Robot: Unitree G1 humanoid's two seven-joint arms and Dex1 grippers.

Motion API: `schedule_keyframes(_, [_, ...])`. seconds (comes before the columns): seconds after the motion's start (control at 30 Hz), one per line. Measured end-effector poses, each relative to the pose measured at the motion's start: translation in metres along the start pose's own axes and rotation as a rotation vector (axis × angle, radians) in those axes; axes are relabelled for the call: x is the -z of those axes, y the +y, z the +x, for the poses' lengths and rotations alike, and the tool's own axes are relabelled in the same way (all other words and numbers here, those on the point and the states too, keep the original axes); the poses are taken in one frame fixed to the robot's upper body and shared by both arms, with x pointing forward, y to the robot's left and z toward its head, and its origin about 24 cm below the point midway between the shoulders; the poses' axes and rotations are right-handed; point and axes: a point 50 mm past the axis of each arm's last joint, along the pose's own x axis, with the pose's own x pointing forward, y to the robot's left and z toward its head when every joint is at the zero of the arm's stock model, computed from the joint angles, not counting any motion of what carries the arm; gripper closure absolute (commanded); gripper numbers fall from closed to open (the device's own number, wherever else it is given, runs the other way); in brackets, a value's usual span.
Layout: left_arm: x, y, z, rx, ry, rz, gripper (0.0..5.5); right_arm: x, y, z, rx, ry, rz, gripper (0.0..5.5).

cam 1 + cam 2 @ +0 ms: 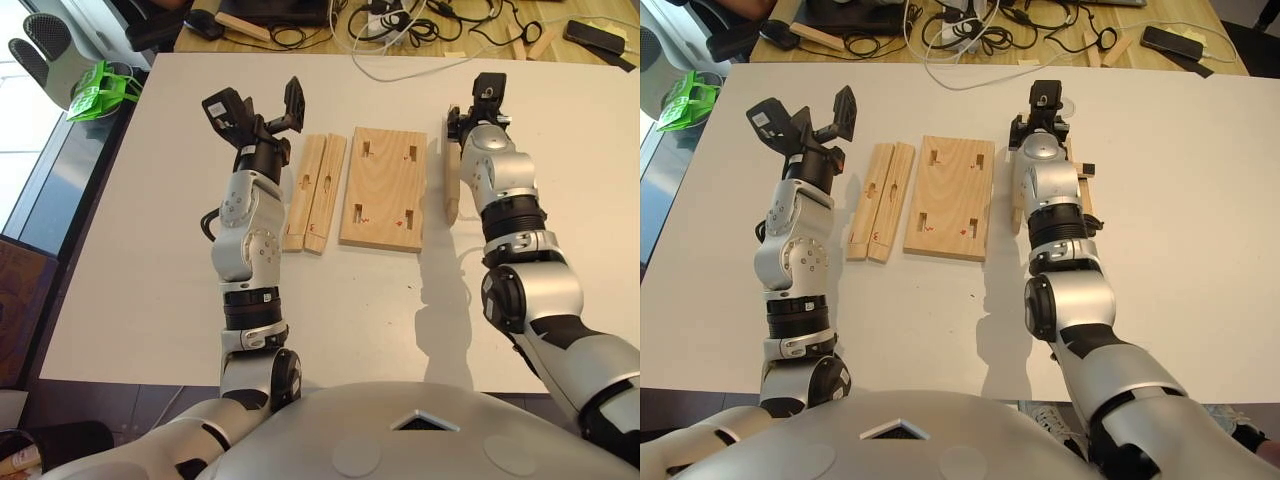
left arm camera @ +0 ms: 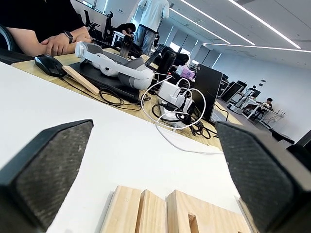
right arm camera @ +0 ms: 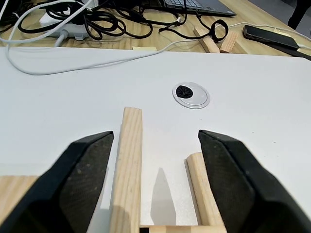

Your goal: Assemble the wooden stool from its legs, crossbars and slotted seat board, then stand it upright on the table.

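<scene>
The slotted seat board (image 1: pixel 382 187) lies flat mid-table. Just left of it, two slotted wooden pieces (image 1: pixel 315 192) lie side by side. More wooden sticks (image 1: pixel 1083 185) lie right of the board, partly hidden under my right arm. My left gripper (image 1: pixel 262 108) is open and raised, left of the two pieces and holding nothing; its wrist view looks over those pieces (image 2: pixel 136 213) and the board (image 2: pixel 204 216). My right gripper (image 3: pixel 155 170) hangs open over the sticks, with one stick (image 3: pixel 127 160) in line between its fingers and another (image 3: pixel 201 184) by the right finger (image 3: pixel 233 174).
A round cable grommet (image 3: pixel 191 94) sits in the table beyond the right gripper. The wooden desk behind holds cables (image 1: pixel 400 20), a phone (image 1: pixel 598 38), a headset (image 2: pixel 114 63) and a mouse (image 2: pixel 48 64). A green bag (image 1: pixel 100 88) sits beside the table's left side.
</scene>
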Motion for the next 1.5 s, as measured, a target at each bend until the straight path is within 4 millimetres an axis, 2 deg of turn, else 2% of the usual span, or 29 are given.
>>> schedule_keyframes(0.17, [0.0, 0.001, 0.0, -0.011, -0.004, -0.001, 0.84, -0.002, 0.0, 0.007, -0.104, 0.12, 0.032, 2.28])
schedule_keyframes(0.3, [-0.002, 0.003, -0.001, -0.023, -0.022, -0.003, 0.84, -0.006, -0.003, 0.01, -0.114, 0.163, 0.048, 2.28])
schedule_keyframes(0.57, [-0.002, 0.002, -0.001, -0.029, -0.033, -0.011, 0.84, 0.019, 0.014, 0.008, -0.156, 0.272, 0.029, 2.28])
schedule_keyframes(0.77, [-0.002, 0.002, -0.001, -0.035, -0.039, -0.016, 0.84, 0.02, 0.015, 0.007, -0.152, 0.281, 0.03, 3.11])
schedule_keyframes(1.0, [-0.001, 0.003, -0.001, -0.042, -0.035, -0.023, 0.84, 0.027, 0.019, 0.005, -0.156, 0.345, 0.088, 4.39])
schedule_keyframes(1.1, [-0.001, 0.003, -0.001, -0.041, -0.035, -0.023, 0.84, 0.026, 0.019, 0.005, -0.15, 0.343, 0.087, 4.44])
schedule_keyframes(1.27, [0.0, 0.002, -0.001, -0.037, -0.036, -0.026, 0.84, 0.016, 0.02, 0.005, -0.145, 0.303, 0.095, 4.47])
schedule_keyframes(1.37, [0.0, 0.002, -0.001, -0.035, -0.036, -0.027, 0.84, 0.001, 0.021, 0.003, -0.142, 0.242, 0.104, 4.47])
schedule_keyframes(1.5, [0.0, 0.002, 0.0, -0.032, -0.036, -0.027, 0.84, -0.03, 0.017, -0.004, -0.132, 0.095, 0.097, 4.47])
